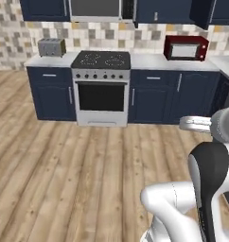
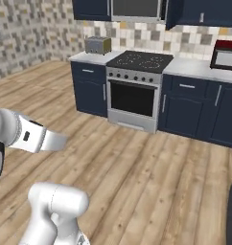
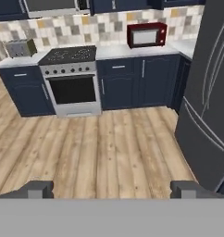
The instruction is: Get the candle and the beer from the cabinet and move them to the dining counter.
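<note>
**Kitchen wall faced from across the floor, wall cabinets cut off at the top**

The wood plank floor (image 1: pixel 64 179) took up most of each view. At the right of the hand view a tall dark refrigerator (image 3: pixel 211 92) was cut off by the edge, so its full shape could not be made out. Along the far wall ran the marble table (image 1: pixel 149 60) over navy base cupboards (image 1: pixel 175 97), with a steel oven (image 1: pixel 101 97) set between them. Above, the cabinet (image 1: pixel 168 10) showed just its lower edge and the ends of its handles; its doors stood open, swung out at either side, and a small light item showed inside. A red microwave (image 1: pixel 186 47) stood on the table right of the oven, a toaster (image 1: pixel 51 47) left of it, both small and soft in detail. The pincer (image 3: pixel 112 189) stood spread wide, its two tips far apart at the bottom of the hand view, with nothing between them.
</note>
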You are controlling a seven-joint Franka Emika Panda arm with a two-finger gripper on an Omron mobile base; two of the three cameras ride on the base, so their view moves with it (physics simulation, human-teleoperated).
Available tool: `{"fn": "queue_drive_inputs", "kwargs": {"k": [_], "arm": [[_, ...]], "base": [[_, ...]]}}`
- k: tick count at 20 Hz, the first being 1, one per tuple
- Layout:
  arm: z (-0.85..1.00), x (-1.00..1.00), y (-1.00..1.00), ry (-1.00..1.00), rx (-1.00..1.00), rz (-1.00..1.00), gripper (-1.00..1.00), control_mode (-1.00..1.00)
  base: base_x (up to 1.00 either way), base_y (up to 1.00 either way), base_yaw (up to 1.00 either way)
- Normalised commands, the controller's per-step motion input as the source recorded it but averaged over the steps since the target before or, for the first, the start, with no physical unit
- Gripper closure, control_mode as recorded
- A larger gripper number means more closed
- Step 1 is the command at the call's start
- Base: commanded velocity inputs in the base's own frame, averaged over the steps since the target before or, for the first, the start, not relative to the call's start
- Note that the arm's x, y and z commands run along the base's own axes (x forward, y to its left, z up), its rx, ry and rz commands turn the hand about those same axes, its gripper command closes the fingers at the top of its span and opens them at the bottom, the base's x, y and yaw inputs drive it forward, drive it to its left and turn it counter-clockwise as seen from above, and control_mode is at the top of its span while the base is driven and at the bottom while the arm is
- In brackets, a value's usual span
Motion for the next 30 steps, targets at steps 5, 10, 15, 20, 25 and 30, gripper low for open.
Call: {"fn": "queue_drive_inputs", "kwargs": {"k": [5,10,15,20,25,30], "arm": [[0.00,0.00,0.00,0.00,0.00,0.00,-1.00,1.00],[0.00,0.00,0.00,0.00,0.00,0.00,-1.00,1.00],[0.00,0.00,0.00,0.00,0.00,0.00,-1.00,1.00],[0.00,0.00,0.00,0.00,0.00,0.00,-1.00,1.00],[0.00,0.00,0.00,0.00,0.00,0.00,-1.00,1.00],[0.00,0.00,0.00,0.00,0.00,0.00,-1.00,1.00]], "base": [[1.00,-0.64,0.00],[1.00,-0.71,0.00],[1.00,-0.66,0.00],[1.00,-0.65,0.00],[1.00,-0.67,0.00],[1.00,-0.65,0.00]]}}
